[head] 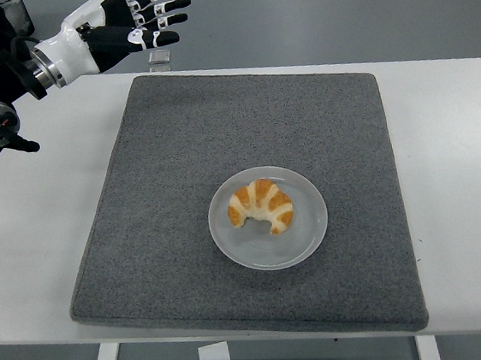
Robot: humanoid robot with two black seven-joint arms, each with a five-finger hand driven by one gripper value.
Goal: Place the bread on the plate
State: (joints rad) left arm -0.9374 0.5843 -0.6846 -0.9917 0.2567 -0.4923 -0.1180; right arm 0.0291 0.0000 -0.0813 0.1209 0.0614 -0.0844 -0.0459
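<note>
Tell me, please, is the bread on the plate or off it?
On it: the bread lies inside the plate rim, free of the left hand, which is open.

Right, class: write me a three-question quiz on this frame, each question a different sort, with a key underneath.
1. True or false: the bread lies on the plate.
2. What does the plate rest on? A) bare table B) grey mat C) a tray
3. Fill in: the left hand is raised over the table's far-left corner with its fingers ____.

Key: 1 true. 2 B, the grey mat. 3 open; it holds nothing.
</note>
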